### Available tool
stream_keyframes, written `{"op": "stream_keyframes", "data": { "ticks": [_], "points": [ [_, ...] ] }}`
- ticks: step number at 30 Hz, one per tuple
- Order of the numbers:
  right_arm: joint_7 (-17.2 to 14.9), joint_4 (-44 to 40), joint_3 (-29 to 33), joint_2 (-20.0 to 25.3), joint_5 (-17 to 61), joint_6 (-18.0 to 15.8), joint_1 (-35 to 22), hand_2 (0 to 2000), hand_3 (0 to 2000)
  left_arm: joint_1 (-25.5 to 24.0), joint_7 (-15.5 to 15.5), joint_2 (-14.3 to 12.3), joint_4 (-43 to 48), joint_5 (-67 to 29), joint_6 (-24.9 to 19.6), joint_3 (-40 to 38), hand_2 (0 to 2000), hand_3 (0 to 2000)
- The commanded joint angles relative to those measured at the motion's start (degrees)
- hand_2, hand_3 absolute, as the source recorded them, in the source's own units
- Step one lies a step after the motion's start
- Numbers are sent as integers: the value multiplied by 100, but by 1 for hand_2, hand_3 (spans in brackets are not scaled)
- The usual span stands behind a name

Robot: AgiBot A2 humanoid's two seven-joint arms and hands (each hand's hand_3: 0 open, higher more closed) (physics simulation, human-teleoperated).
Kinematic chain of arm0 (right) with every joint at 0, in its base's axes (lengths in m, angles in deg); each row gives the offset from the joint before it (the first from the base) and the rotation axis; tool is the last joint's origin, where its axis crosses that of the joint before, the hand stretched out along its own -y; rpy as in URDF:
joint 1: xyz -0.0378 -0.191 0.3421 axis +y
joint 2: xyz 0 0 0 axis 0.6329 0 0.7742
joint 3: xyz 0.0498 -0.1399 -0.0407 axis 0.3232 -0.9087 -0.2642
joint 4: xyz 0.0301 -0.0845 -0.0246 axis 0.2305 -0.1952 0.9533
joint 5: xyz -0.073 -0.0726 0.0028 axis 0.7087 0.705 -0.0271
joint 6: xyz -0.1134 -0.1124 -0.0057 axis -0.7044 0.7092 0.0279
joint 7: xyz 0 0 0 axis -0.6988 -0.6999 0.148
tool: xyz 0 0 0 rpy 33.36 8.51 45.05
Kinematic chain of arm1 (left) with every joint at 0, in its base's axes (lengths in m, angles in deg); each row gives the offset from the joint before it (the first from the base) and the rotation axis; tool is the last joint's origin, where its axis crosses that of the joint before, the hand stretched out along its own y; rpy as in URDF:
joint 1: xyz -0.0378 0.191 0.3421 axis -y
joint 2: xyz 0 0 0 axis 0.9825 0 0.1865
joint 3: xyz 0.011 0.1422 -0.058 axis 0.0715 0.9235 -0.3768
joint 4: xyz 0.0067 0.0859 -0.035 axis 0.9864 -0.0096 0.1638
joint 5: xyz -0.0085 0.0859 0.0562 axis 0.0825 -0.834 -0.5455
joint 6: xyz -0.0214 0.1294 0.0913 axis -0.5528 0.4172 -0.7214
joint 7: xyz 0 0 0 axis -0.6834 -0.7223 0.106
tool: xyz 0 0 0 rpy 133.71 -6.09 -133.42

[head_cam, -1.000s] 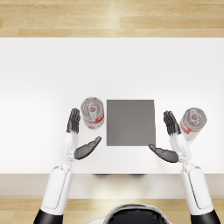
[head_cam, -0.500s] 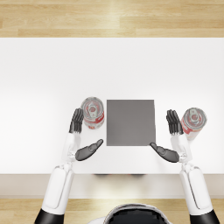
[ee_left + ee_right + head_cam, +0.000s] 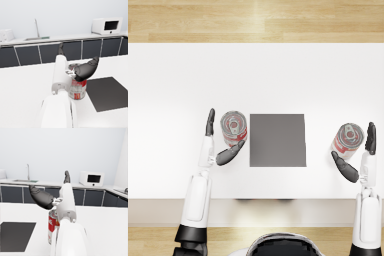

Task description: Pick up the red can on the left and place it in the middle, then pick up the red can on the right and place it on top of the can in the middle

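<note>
White worktop [image 3: 256, 75] spans the head view from side to side, with a strip of wooden floor [image 3: 256, 20] beyond its far edge and another strip below its near edge. A dark grey square mat [image 3: 277, 140] lies flat at the centre of the worktop, near the robot's side. Broad bare surface extends between the mat and the far edge, and also outward to the left and right.

The left red can [image 3: 233, 128] stands upright just beside the left edge of the mat, apart from it. The left robot hand [image 3: 219, 142] brackets this can: the fingers [image 3: 210, 122] extend straight along the can's outer side, and the thumb [image 3: 230, 153] curves in on the near side. The robot hand is spread and grips nothing. The left wrist view shows the thumb [image 3: 86, 70] above the can's rim; contact cannot be confirmed.

The right red can [image 3: 347, 140] stands upright, well apart from the right edge of the mat. The right robot hand [image 3: 359, 157] brackets it likewise, fingers straight on the outer side, thumb at the near side, spread and holding nothing.

Both wrist views show dark cabinets [image 3: 75, 51], a sink tap [image 3: 37, 25] and a white microwave [image 3: 107, 25] behind the worktop.
</note>
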Motion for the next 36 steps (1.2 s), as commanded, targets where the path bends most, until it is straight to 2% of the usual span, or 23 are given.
{"op": "stream_keyframes", "data": {
  "ticks": [1, 10, 15, 25, 36],
  "points": [
    [0, -336, 133, 18, 13, 0, 94, 0, 0, 291, 0, -114, -757, -13, 0, 133, 0, 0],
    [1, -1611, 74, 106, 43, 1, 26, 0, 0, 562, 1, -330, -1603, -43, -1, 270, 0, 0],
    [1, -2286, -56, 160, 44, 1, -243, 0, 0, 671, 1, -430, -2136, -44, -1, 294, 0, 0],
    [1, -3236, -297, 299, 44, 1, -647, 0, 0, 923, 1, -628, -3023, -43, -1, 290, 0, 0],
    [3, -3761, -395, 414, 45, 31, -862, 0, 0, 1103, 1, -793, -3361, -43, -1, 151, 0, 0]
  ]
}}
